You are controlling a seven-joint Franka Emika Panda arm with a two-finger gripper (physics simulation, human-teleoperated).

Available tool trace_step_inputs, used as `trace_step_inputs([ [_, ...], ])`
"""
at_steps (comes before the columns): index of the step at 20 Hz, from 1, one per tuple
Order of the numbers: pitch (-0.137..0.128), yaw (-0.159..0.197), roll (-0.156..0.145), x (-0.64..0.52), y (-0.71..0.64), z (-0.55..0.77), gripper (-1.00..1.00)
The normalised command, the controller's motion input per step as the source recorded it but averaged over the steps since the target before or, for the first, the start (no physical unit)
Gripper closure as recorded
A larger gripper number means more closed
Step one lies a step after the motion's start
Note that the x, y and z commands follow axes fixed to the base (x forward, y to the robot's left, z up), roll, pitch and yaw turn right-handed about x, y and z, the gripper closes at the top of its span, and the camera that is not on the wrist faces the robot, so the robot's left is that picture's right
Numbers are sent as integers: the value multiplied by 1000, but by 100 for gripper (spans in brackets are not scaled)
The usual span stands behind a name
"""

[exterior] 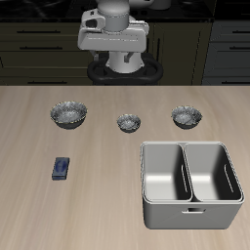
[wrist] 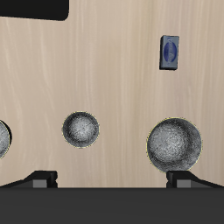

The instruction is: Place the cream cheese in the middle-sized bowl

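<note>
The cream cheese (exterior: 62, 168) (wrist: 169, 52), a small dark blue box, lies flat on the wooden table near its front side. Three speckled grey bowls stand in a row farther back. The middle-sized bowl (exterior: 187, 116) is at the end of the row farthest from the box, and only its rim (wrist: 3, 138) shows at the edge of the wrist view. My gripper (exterior: 114, 44) (wrist: 112, 181) hangs high above the back of the table, open and holding nothing, well away from both the box and the bowls.
The widest bowl (exterior: 69, 114) (wrist: 174, 144) is the one closest to the cream cheese. The smallest bowl (exterior: 129, 122) (wrist: 80, 129) is in the middle of the row. A grey two-compartment bin (exterior: 190, 184) stands in front of the middle-sized bowl.
</note>
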Motion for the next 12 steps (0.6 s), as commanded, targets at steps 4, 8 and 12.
trace_step_inputs([
  [4,-14,18,-12,84,-364,47,-100],
  [8,7,2,-16,143,-461,60,-100],
  [12,7,-6,-24,88,-500,24,-100],
])
